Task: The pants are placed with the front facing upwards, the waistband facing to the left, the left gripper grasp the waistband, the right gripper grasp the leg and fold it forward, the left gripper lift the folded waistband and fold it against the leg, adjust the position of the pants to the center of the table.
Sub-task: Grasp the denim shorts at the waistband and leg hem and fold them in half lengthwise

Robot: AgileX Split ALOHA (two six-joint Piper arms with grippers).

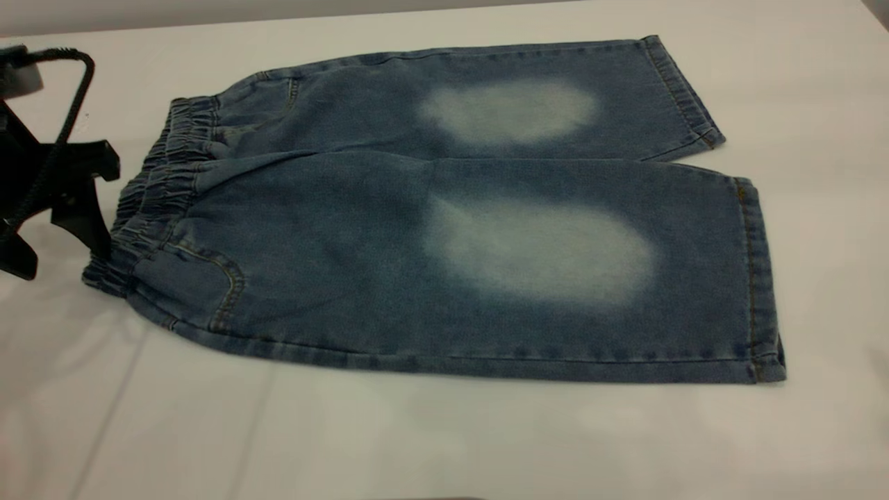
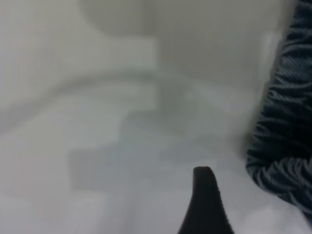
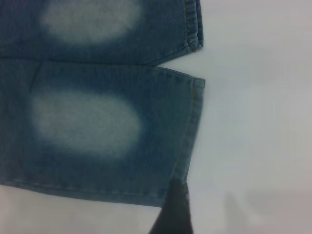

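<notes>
The pants [image 1: 389,236] lie flat on the white table [image 1: 444,430], both faded ovals up. The ruched waistband [image 1: 149,201] is at the left and the two legs run to the right. The near leg [image 1: 542,257] ends in a stitched hem [image 1: 757,278]. My left gripper [image 1: 83,208] is open at the far left, right beside the waistband and holding nothing. In the left wrist view one black finger [image 2: 204,200] hovers over bare table next to the waistband [image 2: 285,122]. My right gripper [image 3: 214,209] is open. Its one visible finger [image 3: 174,209] only overlaps the near leg's hem corner [image 3: 187,161] in the right wrist view, clear of the pants.
A braided black cable [image 1: 66,118] arcs over the left arm. White tabletop surrounds the pants, with wide room in front and to the right [image 3: 263,122]. The table's far edge [image 1: 278,17] runs close behind the far leg [image 1: 514,104].
</notes>
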